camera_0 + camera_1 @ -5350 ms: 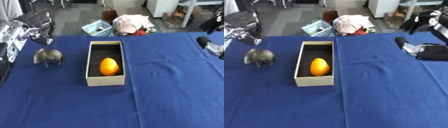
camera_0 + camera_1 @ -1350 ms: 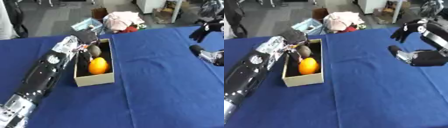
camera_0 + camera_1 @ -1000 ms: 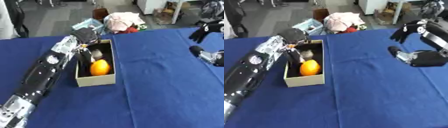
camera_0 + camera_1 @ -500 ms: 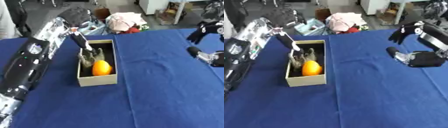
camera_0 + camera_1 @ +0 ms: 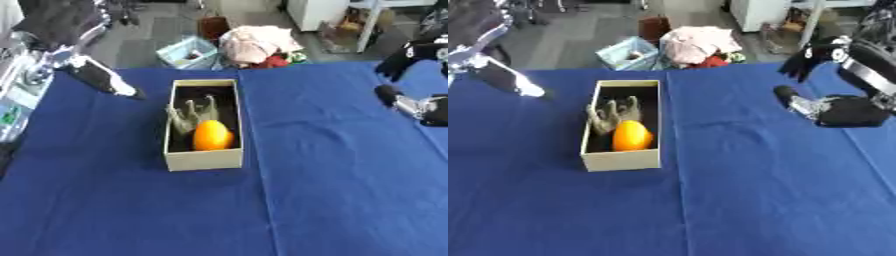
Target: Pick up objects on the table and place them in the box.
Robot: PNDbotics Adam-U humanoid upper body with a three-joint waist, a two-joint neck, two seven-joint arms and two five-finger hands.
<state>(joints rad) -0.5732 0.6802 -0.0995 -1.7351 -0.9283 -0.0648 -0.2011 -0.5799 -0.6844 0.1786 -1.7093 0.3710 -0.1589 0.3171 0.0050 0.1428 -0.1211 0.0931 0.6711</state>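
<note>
The grey-green toy animal (image 5: 191,116) now lies inside the open beige cardboard box (image 5: 203,160), legs up, touching the orange egg-shaped object (image 5: 212,135). A second ago the left hand (image 5: 103,80) reached into the box; it has since withdrawn left over the blue tablecloth (image 5: 332,190), fingers straight, released. The right hand (image 5: 833,107) rests idle, relaxed. Nothing seems left to collect.
</note>
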